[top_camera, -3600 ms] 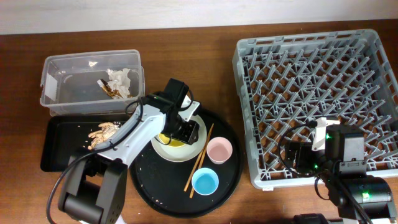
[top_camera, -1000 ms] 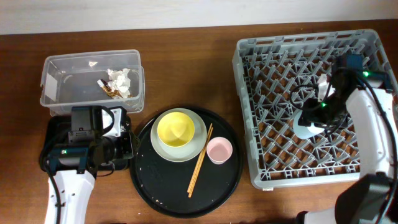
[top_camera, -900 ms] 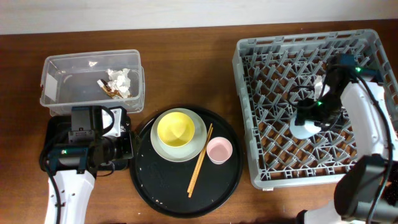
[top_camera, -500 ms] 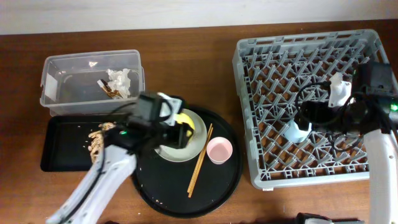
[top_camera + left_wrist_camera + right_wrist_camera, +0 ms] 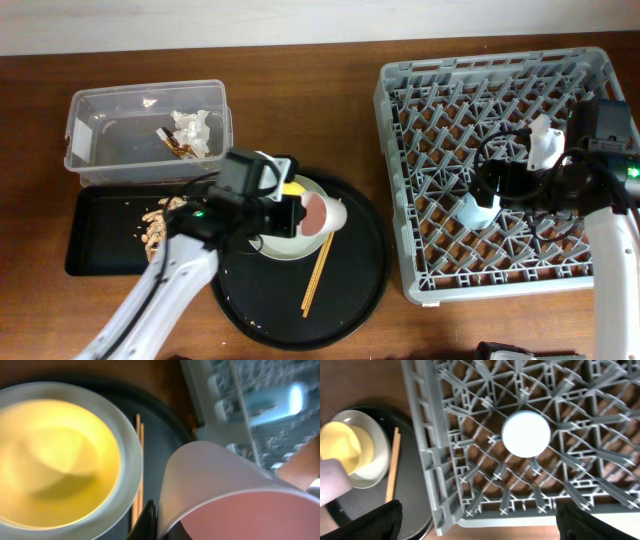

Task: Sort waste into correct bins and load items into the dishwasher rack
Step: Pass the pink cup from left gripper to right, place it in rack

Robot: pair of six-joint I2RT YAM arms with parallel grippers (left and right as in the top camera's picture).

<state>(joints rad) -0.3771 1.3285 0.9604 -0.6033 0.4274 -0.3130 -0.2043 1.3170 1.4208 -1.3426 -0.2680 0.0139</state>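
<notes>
My left gripper (image 5: 303, 213) is shut on the rim of the pink cup (image 5: 324, 213), which hangs tilted above the round tray. In the left wrist view the cup (image 5: 235, 495) fills the lower right, its wall pinched by my fingers (image 5: 148, 522). The yellow bowl (image 5: 293, 187) sits in the pale plate (image 5: 300, 243), with the chopsticks (image 5: 320, 270) beside them. The blue cup (image 5: 526, 433) stands upside down in the grey dishwasher rack (image 5: 500, 90). My right gripper (image 5: 480, 522) hangs open above it, holding nothing.
The clear tub (image 5: 100, 135) at back left holds napkins (image 5: 195, 127) and a wrapper (image 5: 176, 146). The shallow black bin (image 5: 100, 235) in front of it holds food scraps (image 5: 158, 218). The round black serving tray (image 5: 300, 300) lies between the bins and the rack.
My left arm swung from the black bin to the round tray, closed on the pink cup and lifted it sideways. The right gripper opened wide and drew back from the blue cup.
</notes>
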